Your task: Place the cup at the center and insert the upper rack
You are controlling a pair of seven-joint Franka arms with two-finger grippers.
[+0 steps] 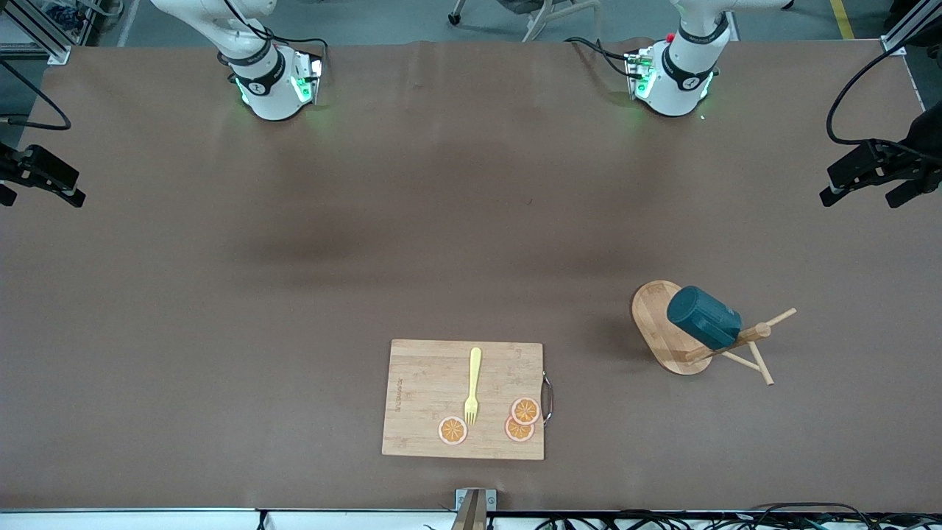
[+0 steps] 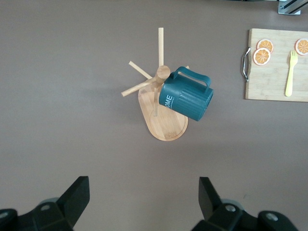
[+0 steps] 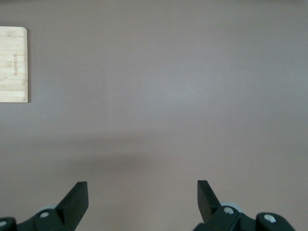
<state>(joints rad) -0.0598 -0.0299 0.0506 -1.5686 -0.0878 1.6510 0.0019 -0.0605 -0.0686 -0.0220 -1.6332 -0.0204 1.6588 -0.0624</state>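
Sideways, cup (image 2: pixel 186 98) lettering reads "OME" — partly hidden.

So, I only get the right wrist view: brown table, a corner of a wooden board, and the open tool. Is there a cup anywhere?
Observer: Yes. A dark teal cup hangs tilted on a wooden mug stand, toward the left arm's end of the table.
Operator: Is anything on that board?
Observer: A yellow fork and three orange slices lie on the cutting board.
Operator: And the other arm's tool?
Observer: The left tool is open and empty, up over bare table, with the stand in its camera's sight.
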